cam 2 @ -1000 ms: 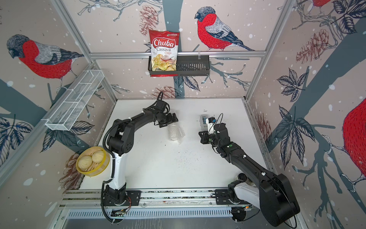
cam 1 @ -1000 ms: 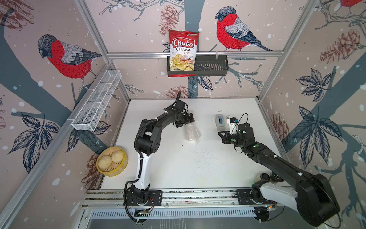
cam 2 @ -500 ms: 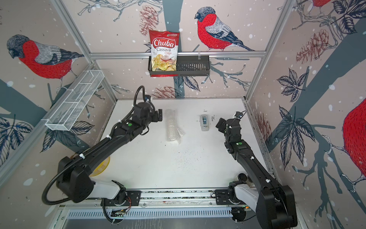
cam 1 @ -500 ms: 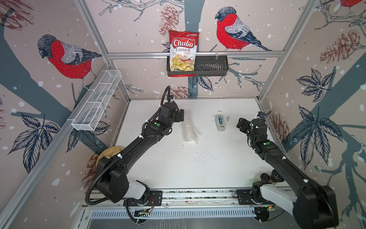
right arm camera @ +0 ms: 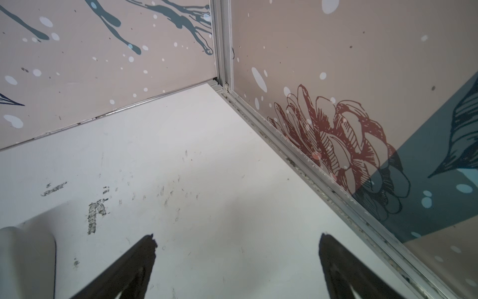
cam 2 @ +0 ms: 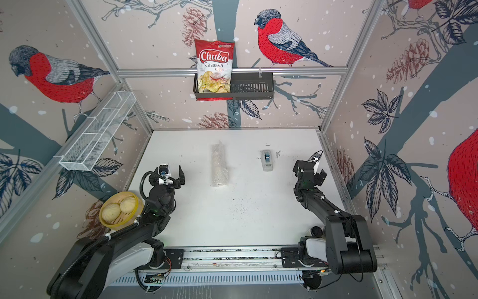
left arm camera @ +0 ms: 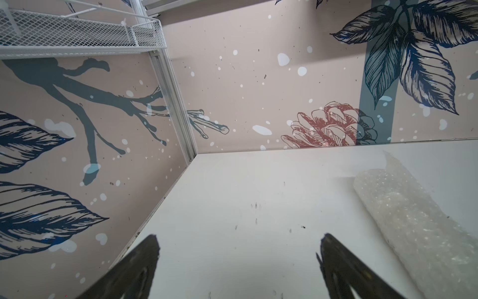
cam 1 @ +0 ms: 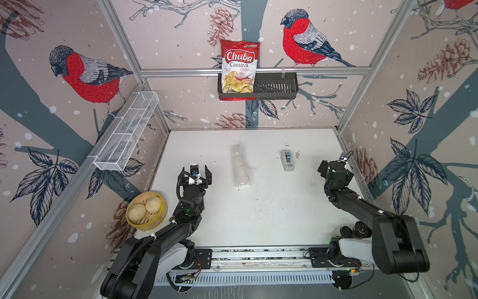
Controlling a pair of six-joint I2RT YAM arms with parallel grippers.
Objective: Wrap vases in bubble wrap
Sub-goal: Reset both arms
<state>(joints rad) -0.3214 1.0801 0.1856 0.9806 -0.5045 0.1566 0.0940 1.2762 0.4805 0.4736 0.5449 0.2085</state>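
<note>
Bullfinch-patterned walls (cam 1: 181, 38) enclose a white tabletop (cam 1: 258, 220) framed by aluminium rails (cam 1: 323, 70).

Right gripper (right arm camera: 238, 236) jaws spread wide, empty, over scuffed white table (right arm camera: 181, 145), pinecone wallpaper (right arm camera: 336, 137) beside

White desk (cam 1: 258, 222), from above in both top views. You see two things lying directly on it, among others, apart from each other. The bubble wrap (cam 1: 240, 167), rolled into a whitish translucent tube, lies on its side near the middle, its length running back to front. A grey-blue tape dispenser (cam 1: 288, 160) lies to the roll's right, nearer the desk's right edge. Dark specks (cam 1: 261, 207) dot the bare surface in front of both.
</note>
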